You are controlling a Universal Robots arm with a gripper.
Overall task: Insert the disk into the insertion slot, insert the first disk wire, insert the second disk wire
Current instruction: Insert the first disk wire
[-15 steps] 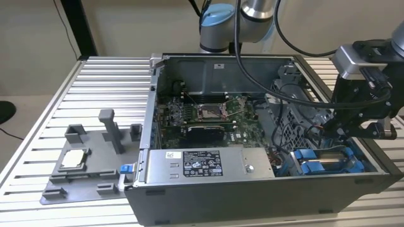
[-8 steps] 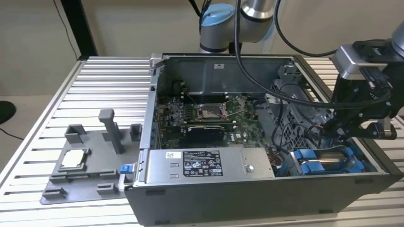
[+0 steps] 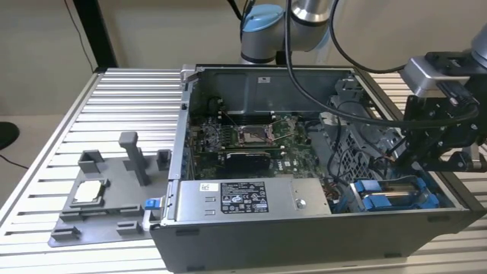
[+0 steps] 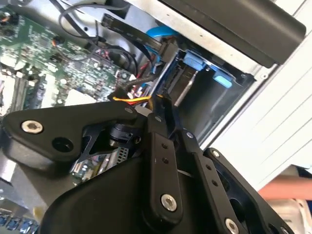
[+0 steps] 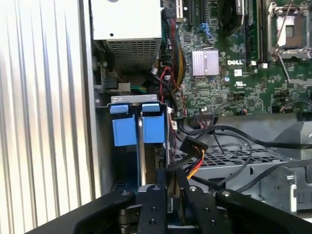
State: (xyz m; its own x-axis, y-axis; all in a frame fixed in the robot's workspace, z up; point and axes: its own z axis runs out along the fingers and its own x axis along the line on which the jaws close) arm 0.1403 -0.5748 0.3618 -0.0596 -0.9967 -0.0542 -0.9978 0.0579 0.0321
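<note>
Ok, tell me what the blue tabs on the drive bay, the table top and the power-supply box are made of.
Blue tabs: likely moulded plastic, going by the saturated colour and soft sheen.
Table top: probably extruded aluminium, with pale ribbed slats and a matte shine.
Power-supply box: seemingly sheet steel, with dull grey flat panels.

arm (image 3: 308, 11): silver tube, light-blue joint cap | cables (image 3: 289, 51): black, thin and thick, hanging off the arm | wrist block (image 3: 425, 73): grey | hand (image 5: 171, 187): matte black linkage, two slim fingers (image 5: 156, 209) | screws (image 4: 168, 202): silver socket heads at pivots
</note>
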